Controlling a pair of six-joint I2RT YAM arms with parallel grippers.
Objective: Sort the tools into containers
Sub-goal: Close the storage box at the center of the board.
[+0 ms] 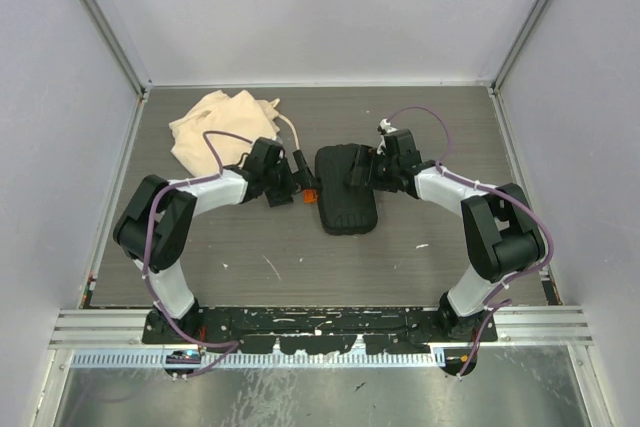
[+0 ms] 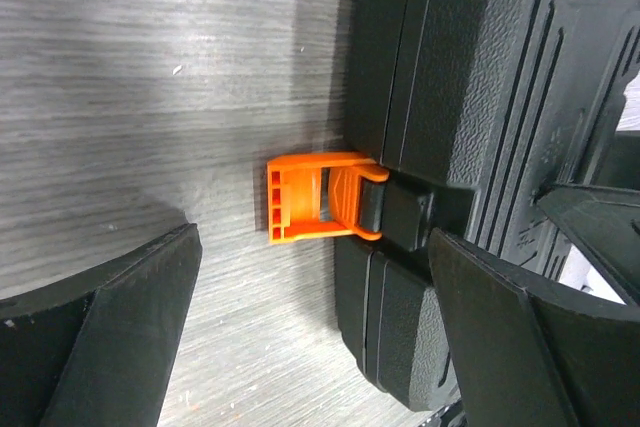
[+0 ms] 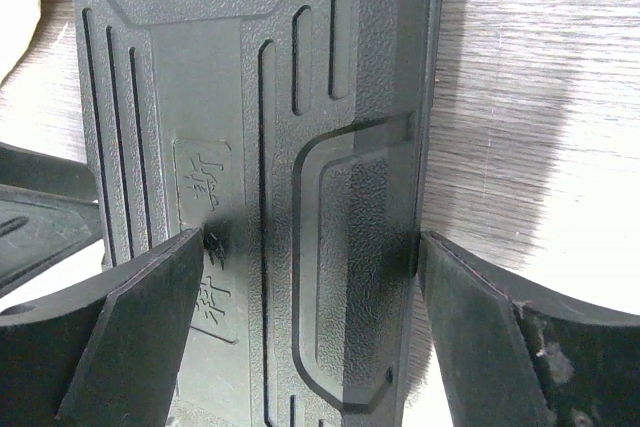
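The black tool case (image 1: 346, 194) lies shut in the middle of the table, with its orange latch (image 1: 310, 197) flipped open on the left side. My left gripper (image 1: 303, 185) is open at that side. In the left wrist view the latch (image 2: 315, 202) sticks out onto the table, and my gripper (image 2: 310, 347) straddles the case's edge (image 2: 400, 317). My right gripper (image 1: 362, 172) is open over the case's right half. In the right wrist view it (image 3: 320, 342) spans the lid (image 3: 300, 147), with one finger beside the lid's edge. No tools are in view.
The beige cloth bag (image 1: 220, 125) lies crumpled at the back left, behind my left arm. Grey walls and metal rails close the table on three sides. A small white scrap (image 1: 422, 245) lies on the table at the right.
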